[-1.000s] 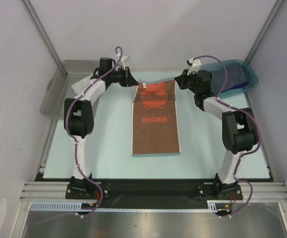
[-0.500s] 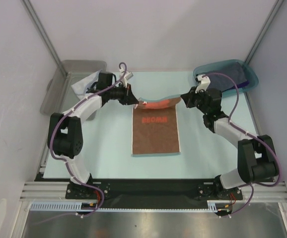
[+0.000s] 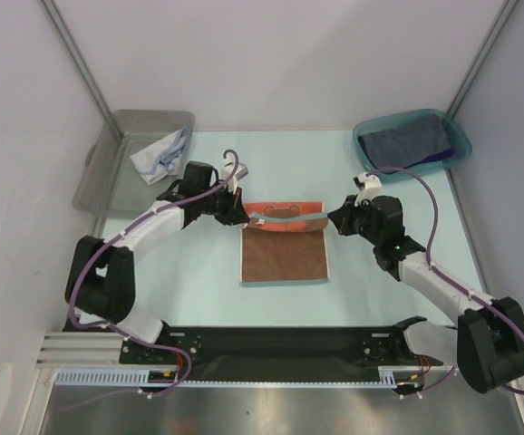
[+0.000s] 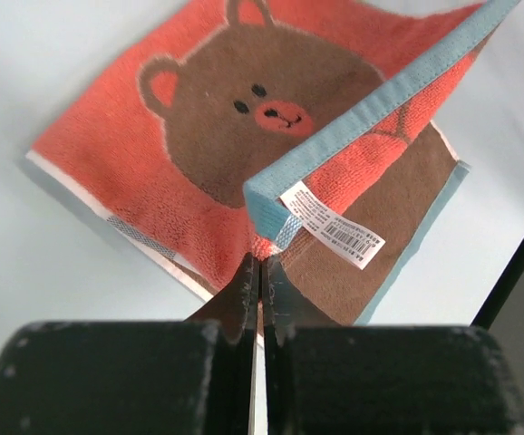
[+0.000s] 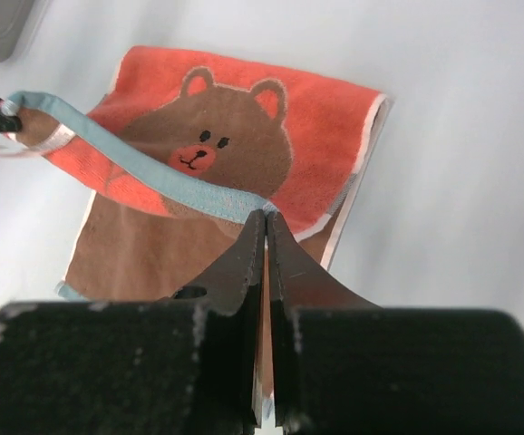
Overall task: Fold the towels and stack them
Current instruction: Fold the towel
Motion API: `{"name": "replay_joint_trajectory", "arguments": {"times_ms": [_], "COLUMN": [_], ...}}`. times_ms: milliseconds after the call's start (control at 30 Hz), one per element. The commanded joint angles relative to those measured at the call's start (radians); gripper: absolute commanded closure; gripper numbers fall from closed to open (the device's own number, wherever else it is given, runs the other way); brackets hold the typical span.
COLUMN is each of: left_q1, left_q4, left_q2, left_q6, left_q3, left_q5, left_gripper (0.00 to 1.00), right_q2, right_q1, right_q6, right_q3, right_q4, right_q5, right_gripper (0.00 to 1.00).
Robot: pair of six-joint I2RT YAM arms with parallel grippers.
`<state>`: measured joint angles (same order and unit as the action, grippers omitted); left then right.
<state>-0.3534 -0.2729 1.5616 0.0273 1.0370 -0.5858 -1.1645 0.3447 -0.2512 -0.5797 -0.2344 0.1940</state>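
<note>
The orange-red towel (image 3: 285, 254) is lying on the table (image 3: 189, 263) between the two arms, its near portion resting flat with the brown side up. Its far edge is being held lifted off the surface and is hanging over the towel's orange face, where the bear print is showing (clearest in both wrist views).

The left gripper (image 3: 243, 211) is clenching the left far corner of this towel. Its jaws are pressing together on the light-blue hem (image 4: 380, 100), just beside a white barcode label (image 4: 332, 225). The right gripper (image 3: 331, 220) is pinching the right far corner in the same way, jaws clamped on the hem. The hem is sagging slightly between the two grippers.

A pale white/light-blue towel (image 3: 160, 154) is lying crumpled in the grey bin (image 3: 99, 181) at the far left. A dark grey-blue towel (image 3: 407, 143) is lying in the teal bin (image 3: 461, 145) at the far right, with a deep purple towel (image 3: 441, 157) showing at its right edge.
</note>
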Motion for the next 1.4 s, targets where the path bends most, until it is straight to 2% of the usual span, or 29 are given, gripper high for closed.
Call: {"name": "replay_joint_trajectory", "arguments": {"times_ms": [0,133,300,333,367,467,500,567,600,667,700,767,900,1033,1200,1367], "left_q1": [-0.010,-0.036,-0.123,-0.146,-0.197,-0.255,-0.260,-0.260,-0.260,-0.260,-0.260,-0.260,-0.260,-0.269,-0.282,-0.292], "left_q4": [-0.011,-0.041,-0.113,-0.150,-0.170,-0.245,-0.294,-0.316,-0.324,-0.309,-0.277,-0.211,0.002,0.057,0.106,0.055], "left_q2": [-0.087,-0.107,-0.103,-0.107,-0.124,-0.150,-0.165,-0.193,-0.231,-0.276,-0.317,-0.351,-0.374,-0.354,-0.313,-0.264], "left_q6": [0.019,0.002,-0.021,-0.020,-0.027,-0.079,-0.127,-0.165,-0.238,-0.312,-0.398,-0.469,-0.628,-0.685,-0.685,-0.682], "left_q3": [-0.029,-0.089,-0.117,-0.124,-0.132,-0.163,-0.157,-0.166,-0.170,-0.190,-0.219,-0.259,-0.369,-0.416,-0.422,-0.413], "left_q5": [0.034,0.041,0.156,0.205,0.340,0.472,0.556,0.583,0.624,0.623,0.626,0.549,0.417,0.409,0.412,0.483], "left_gripper": [0.99,0.94,0.85,0.79,0.76,0.61,0.59,0.59,0.59,0.52,0.49,0.48,0.48,0.50,0.53,0.56], "right_q2": [0.077,0.098,0.131,0.134,0.138,0.150,0.163,0.184,0.207,0.224,0.232,0.235,0.226,0.235,0.218,0.175], "right_q1": [0.011,0.036,0.129,0.143,0.166,0.180,0.183,0.185,0.186,0.186,0.186,0.189,0.189,0.189,0.189,0.191], "right_q6": [-0.037,-0.085,-0.138,-0.143,-0.167,-0.203,-0.210,-0.217,-0.221,-0.229,-0.233,-0.244,-0.267,-0.299,-0.420,-0.480], "right_q3": [0.030,0.053,0.099,0.103,0.109,0.112,0.113,0.129,0.145,0.156,0.161,0.170,0.164,0.139,0.116,0.121], "right_q4": [0.087,0.156,0.230,0.275,0.324,0.423,0.443,0.460,0.457,0.445,0.443,0.425,0.414,0.472,0.514,0.500], "right_q5": [-0.054,-0.044,-0.074,-0.088,-0.129,-0.166,-0.168,-0.159,-0.150,-0.127,-0.126,-0.114,-0.096,-0.102,-0.136,-0.139], "right_gripper": [1.00,1.00,1.00,1.00,1.00,1.00,1.00,1.00,1.00,1.00,0.99,0.94,0.72,0.57,0.58,0.62]}}
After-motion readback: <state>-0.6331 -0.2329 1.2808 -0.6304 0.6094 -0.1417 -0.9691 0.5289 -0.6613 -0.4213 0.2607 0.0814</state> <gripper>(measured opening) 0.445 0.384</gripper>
